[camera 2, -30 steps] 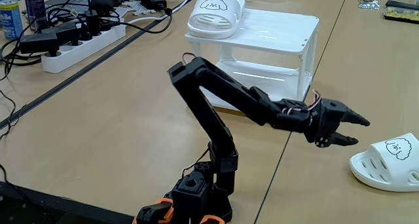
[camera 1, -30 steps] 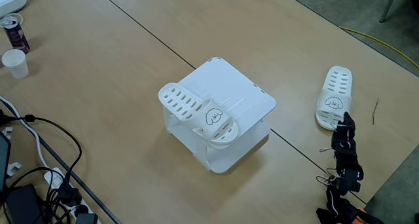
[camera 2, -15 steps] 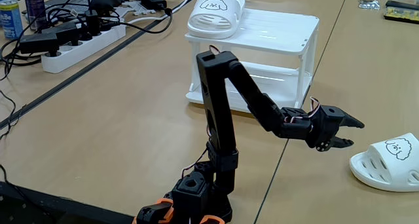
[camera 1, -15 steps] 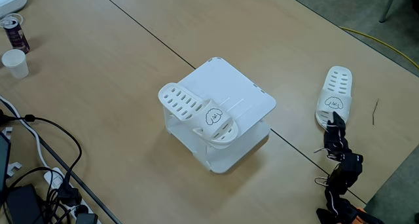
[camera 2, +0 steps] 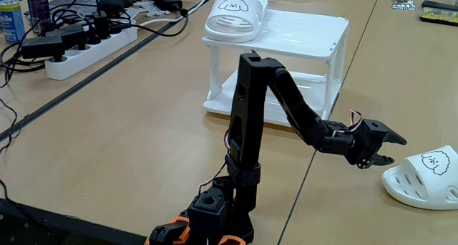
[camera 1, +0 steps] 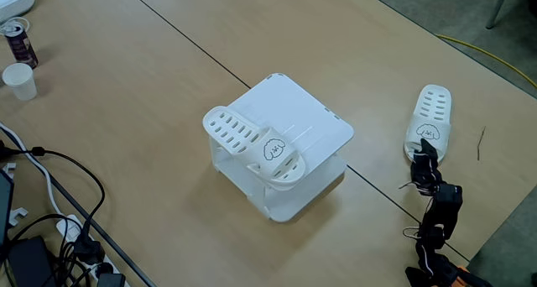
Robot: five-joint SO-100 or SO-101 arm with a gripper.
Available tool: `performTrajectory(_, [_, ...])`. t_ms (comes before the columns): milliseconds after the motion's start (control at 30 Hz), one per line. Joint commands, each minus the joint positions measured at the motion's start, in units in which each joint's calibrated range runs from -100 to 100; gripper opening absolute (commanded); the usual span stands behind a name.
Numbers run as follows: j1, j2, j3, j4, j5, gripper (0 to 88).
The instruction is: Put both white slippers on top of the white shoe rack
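Your jaws (camera 2: 396, 149) are hanging low over the desk (camera 2: 143, 137) with the two fingers spread a little apart, and they are holding nothing. The second slipper (camera 2: 424, 177) is lying on the desk just in front of the jaws in a fixed view, near them but not touching. You can see its small dog face on the strap, which is facing the jaws. In the other fixed view, the jaws (camera 1: 425, 147) are sitting right at the near end of that slipper (camera 1: 430, 121), and you cannot tell there if they are touching it. The first slipper (camera 1: 252, 144) is far behind the jaws, lying on top of the white shoe rack (camera 1: 306, 119). It is sitting near one edge of the flat top, and its toe end is sticking out a bit past the edge. The same slipper (camera 2: 235, 17) and rack (camera 2: 315, 31) are showing beyond your arm (camera 2: 272, 94). Your arm is reaching out and down from its base (camera 2: 207, 216) toward the slipper on the desk.
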Motion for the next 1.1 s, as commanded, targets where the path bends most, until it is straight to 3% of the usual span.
performTrajectory(0, [0.34, 2.03, -5.94, -1.33, 0.42, 18.4])
performTrajectory(833, [4.62, 16.84, -25.52, -1.24, 0.42, 17.4])
performTrajectory(1033, [3.96, 16.33, -25.34, -1.07, 0.42, 0.2])
performTrajectory(1067, [3.96, 16.25, -24.97, -1.07, 0.42, 0.8])
